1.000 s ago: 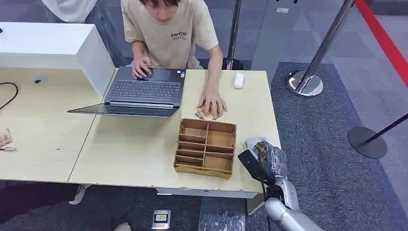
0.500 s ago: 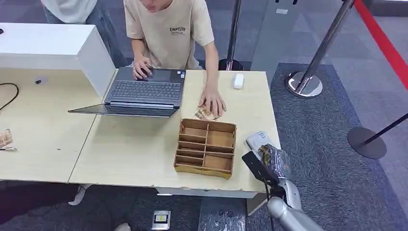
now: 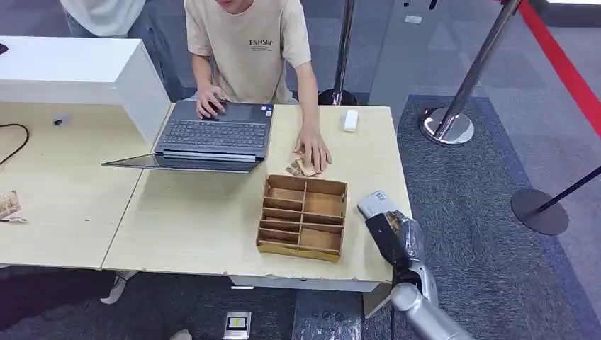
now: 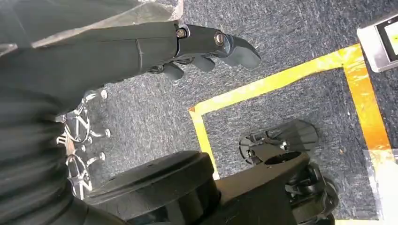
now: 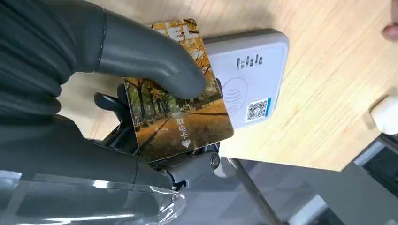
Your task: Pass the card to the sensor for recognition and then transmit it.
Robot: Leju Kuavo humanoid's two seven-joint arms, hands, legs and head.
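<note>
My right hand (image 3: 397, 237) hovers at the table's right front edge and pinches a card (image 5: 183, 117) printed with autumn trees between its thumb and fingers. The card (image 3: 390, 221) overlaps the near end of the white card sensor (image 5: 253, 77), a flat reader with a QR code lying on the table. In the head view the sensor (image 3: 370, 204) peeks out just beyond the hand. My left hand (image 4: 202, 42) hangs over the grey carpet, fingers loosely extended, holding nothing.
A wooden compartment tray (image 3: 305, 217) stands left of the sensor. A person behind the table rests one hand on a laptop (image 3: 212, 134) and the other on loose cards (image 3: 300, 166). A small white box (image 3: 350, 119) lies at the back. Stanchion bases (image 3: 446, 125) stand on the right.
My right hand with the card has lowered slightly. The person has straightened up a little.
</note>
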